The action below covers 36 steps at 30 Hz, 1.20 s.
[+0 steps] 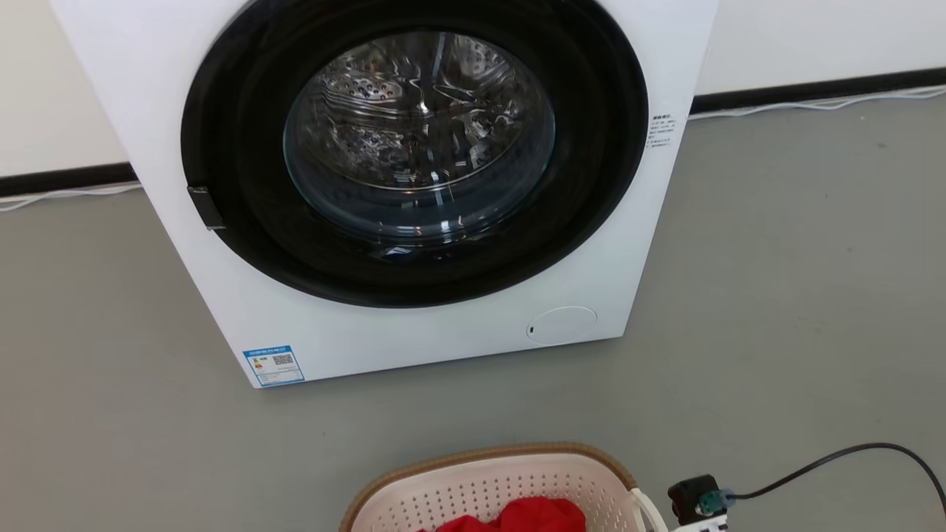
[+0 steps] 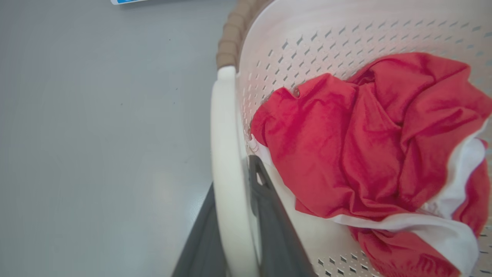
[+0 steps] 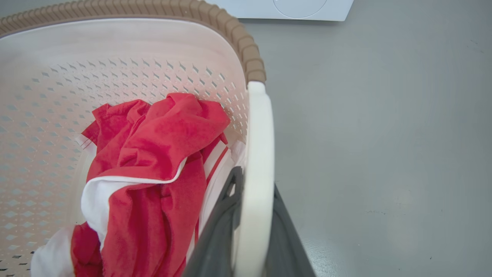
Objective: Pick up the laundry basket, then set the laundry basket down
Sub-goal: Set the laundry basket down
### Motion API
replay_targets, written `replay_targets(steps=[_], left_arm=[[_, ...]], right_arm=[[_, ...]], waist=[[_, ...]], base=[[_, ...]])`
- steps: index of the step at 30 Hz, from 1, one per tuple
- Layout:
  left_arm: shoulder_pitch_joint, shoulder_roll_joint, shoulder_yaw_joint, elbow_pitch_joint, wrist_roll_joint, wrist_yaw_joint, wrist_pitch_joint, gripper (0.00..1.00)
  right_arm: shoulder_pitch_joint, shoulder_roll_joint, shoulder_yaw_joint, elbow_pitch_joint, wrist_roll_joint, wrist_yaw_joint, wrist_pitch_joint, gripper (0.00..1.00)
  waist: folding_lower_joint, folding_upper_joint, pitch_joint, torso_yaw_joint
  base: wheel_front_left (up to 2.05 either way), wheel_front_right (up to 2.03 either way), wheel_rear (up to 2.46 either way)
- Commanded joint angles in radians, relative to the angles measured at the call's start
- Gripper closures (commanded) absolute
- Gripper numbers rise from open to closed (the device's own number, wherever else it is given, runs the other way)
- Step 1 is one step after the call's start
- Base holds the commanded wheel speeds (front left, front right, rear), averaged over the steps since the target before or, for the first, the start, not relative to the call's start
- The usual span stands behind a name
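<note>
The grey floor (image 1: 798,295) spread across the room to a white wall with a dark skirting, and on it stood a white front-loading washing machine (image 1: 414,347), its round glass door shut and the steel drum showing through. Just in front of the washer, at the bottom edge of the head view, was the laundry basket (image 1: 480,452), cream and perforated with a brown woven-look rim, near enough to serve the door yet apart from the machine's front. Whether its base rested on the floor or hung a little above it could not be told from these views. Inside lay a crumpled red-and-white garment (image 2: 346,146), heaped low against the perforated wall, a soft load that would probably shift little if the basket stayed level. The two grips sat opposite each other, which suited an even two-armed carry. The left loop handle (image 2: 223,134) ran up the left wrist view, and the left gripper (image 2: 232,177) was closed on it, one dark finger inside the basket wall and one outside, both pressed to the white bar. The right loop handle (image 3: 259,127) was taken the same way by the right gripper (image 3: 255,181), its fingers clamped on either side of the bar. A thin dark cable (image 1: 850,454) arched over the floor to a small black block near the basket's right handle.
</note>
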State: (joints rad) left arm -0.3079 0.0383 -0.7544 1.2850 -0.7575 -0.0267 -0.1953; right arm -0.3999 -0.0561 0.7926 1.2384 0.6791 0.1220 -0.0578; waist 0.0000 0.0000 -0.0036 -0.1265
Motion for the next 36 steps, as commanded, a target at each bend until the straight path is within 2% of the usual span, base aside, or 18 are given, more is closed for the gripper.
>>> replay_targets(steps=[1, 6, 16, 36], left_arm=[[-0.058, 0.015, 0.011, -0.009, 0.0, -0.003, -0.019, 1.0], [-0.099, 0.022, 0.008, -0.006, 0.002, -0.003, -0.02, 1.0], [-0.276, 0.055, -0.002, -0.005, 0.023, -0.01, -0.034, 1.0], [-0.566, 0.084, 0.027, -0.056, 0.043, 0.017, -0.065, 1.0]], right_arm=[[-0.046, 0.006, 0.024, -0.023, 0.003, 0.009, -0.02, 1.0], [-0.062, 0.006, 0.029, -0.034, 0.009, 0.009, -0.031, 1.0], [-0.188, 0.006, 0.021, -0.049, 0.006, 0.009, -0.095, 1.0], [-0.47, 0.006, -0.028, 0.024, -0.072, 0.009, -0.195, 1.0]], waist=[[0.0, 0.0, 0.015, -0.004], [0.0, 0.0, 0.06, -0.007], [0.0, 0.0, 0.258, 0.018], [0.0, 0.0, 0.623, 0.096]], base=[[0.0, 0.0, 0.0], [0.0, 0.0, 0.0], [0.0, 0.0, 0.0], [0.0, 0.0, 0.0]])
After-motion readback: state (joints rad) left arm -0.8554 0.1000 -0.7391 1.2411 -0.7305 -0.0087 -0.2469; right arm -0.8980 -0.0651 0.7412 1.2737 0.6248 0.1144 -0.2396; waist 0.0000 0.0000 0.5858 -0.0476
